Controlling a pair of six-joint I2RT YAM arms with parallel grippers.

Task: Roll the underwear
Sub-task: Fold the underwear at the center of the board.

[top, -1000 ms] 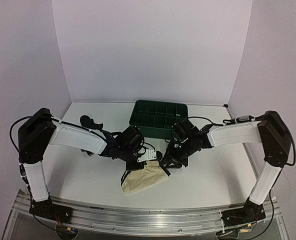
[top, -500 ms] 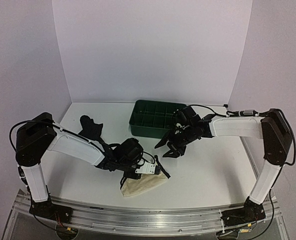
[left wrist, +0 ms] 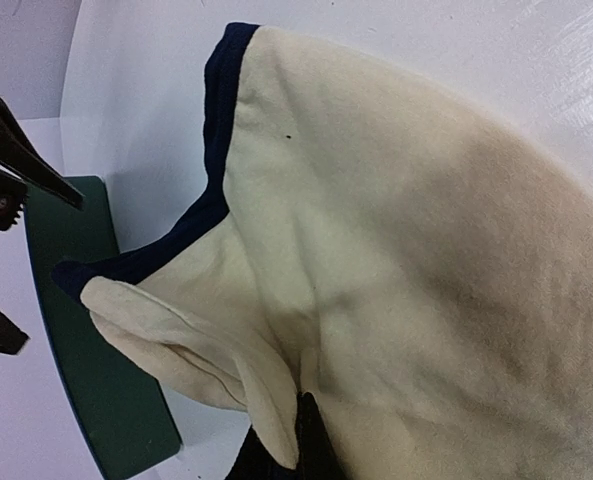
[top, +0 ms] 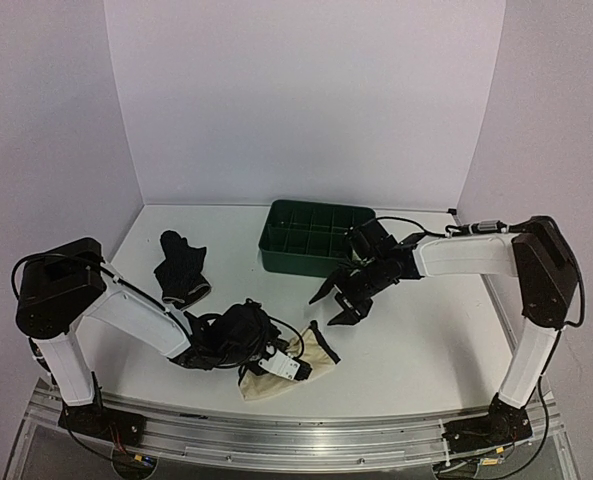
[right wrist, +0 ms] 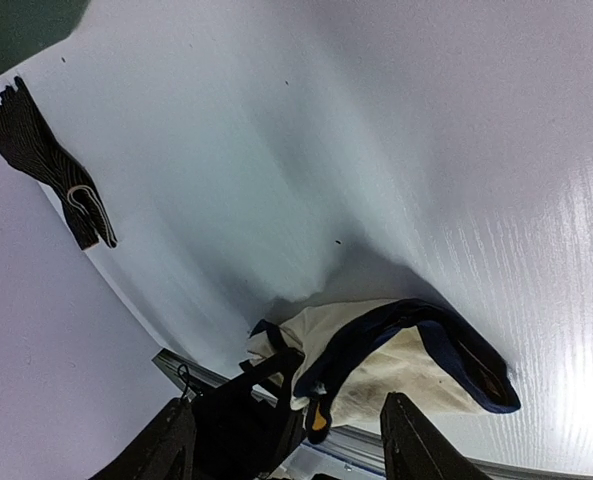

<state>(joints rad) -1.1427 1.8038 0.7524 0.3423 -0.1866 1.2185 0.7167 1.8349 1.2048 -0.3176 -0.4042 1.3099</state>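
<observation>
The cream underwear with black edging lies bunched near the table's front edge. My left gripper is shut on its left part. In the left wrist view the cream cloth fills the frame and folds in around my gripper. My right gripper is open and empty, raised between the garment and the green tray. The right wrist view shows the garment below its gripper. The black underwear lies crumpled at the back left and also shows in the right wrist view. The plain cream-white underwear is out of view.
The green compartment tray stands at the back centre, just behind my right gripper; part of it shows in the left wrist view. The metal rail runs along the table's front edge close to the garment.
My left gripper has dragged the cream garment toward the front edge. My right gripper has lifted back toward the tray and opened wider.
</observation>
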